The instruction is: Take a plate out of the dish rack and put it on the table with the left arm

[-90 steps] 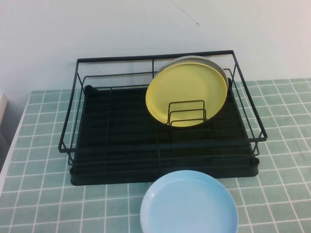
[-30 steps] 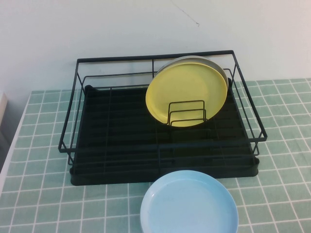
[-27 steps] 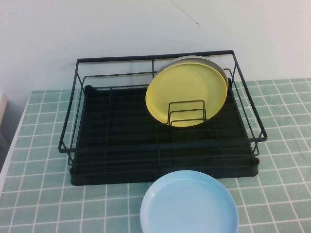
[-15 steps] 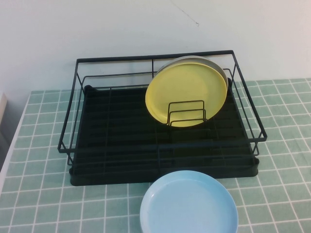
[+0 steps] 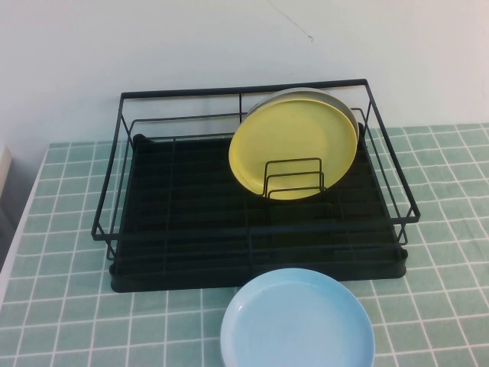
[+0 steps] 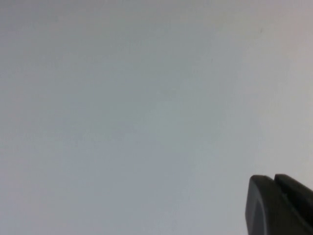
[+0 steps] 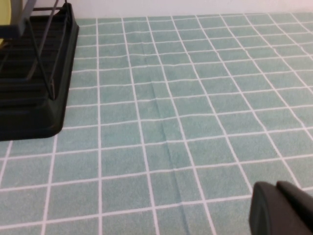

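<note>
The yellow plate (image 5: 294, 134) stands on edge in the right half of the black dish rack (image 5: 229, 90), leaning against a pale grey plate (image 5: 338, 99) behind it. Low wire dividers cross its lower front. The rack sits on the green-tiled table (image 5: 69, 306). Neither arm shows in the high view. In the left wrist view, my left gripper (image 6: 274, 178) is shut with nothing in it and faces a blank pale wall. My right gripper (image 7: 276, 185) is shut and empty, low over bare tiles (image 7: 171, 98) to the right of the rack's corner (image 7: 34, 98).
A light blue plate (image 5: 298, 321) lies flat on the table just in front of the rack, right of its middle. The left half of the rack holds no dishes. A white wall rises behind the rack, and the table's left edge runs close to it.
</note>
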You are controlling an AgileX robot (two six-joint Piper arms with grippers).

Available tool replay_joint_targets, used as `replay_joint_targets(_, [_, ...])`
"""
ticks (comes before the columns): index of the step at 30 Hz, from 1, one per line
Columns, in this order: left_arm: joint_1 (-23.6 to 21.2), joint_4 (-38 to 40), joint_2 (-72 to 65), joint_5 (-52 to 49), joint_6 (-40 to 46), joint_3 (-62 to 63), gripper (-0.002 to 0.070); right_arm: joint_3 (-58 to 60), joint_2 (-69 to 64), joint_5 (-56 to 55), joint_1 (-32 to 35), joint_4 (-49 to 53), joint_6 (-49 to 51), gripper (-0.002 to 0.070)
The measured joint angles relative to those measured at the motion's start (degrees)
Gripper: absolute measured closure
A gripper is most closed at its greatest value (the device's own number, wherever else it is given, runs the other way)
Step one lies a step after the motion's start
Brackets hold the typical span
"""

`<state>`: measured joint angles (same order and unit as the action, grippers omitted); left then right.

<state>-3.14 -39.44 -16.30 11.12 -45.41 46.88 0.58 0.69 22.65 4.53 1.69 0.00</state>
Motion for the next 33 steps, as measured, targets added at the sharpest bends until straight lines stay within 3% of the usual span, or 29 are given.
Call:
replay_joint_targets(19, [0.4,-8.4,-13.5,-5.0,-2.0,-7.7,0.0678,0.0,0.0,0.0,0.0,0.0,0.0,0.0678])
replay_joint_targets(26, [1.3,-9.5,-17.6,4.6,-2.1,-8.1,0.0678,0.0,0.0,0.0,0.0,0.0,0.0,0.0678])
replay_joint_targets(28, [1.3,-10.0,-19.8,6.1,-5.1,-8.1,0.0678,0.0,0.0,0.0,0.0,0.0,0.0,0.0678])
replay_joint_targets(33, [1.3,-10.5,-27.7,3.1,-22.1,-8.1,0.0678,0.0,0.0,0.0,0.0,0.0,0.0,0.0678])
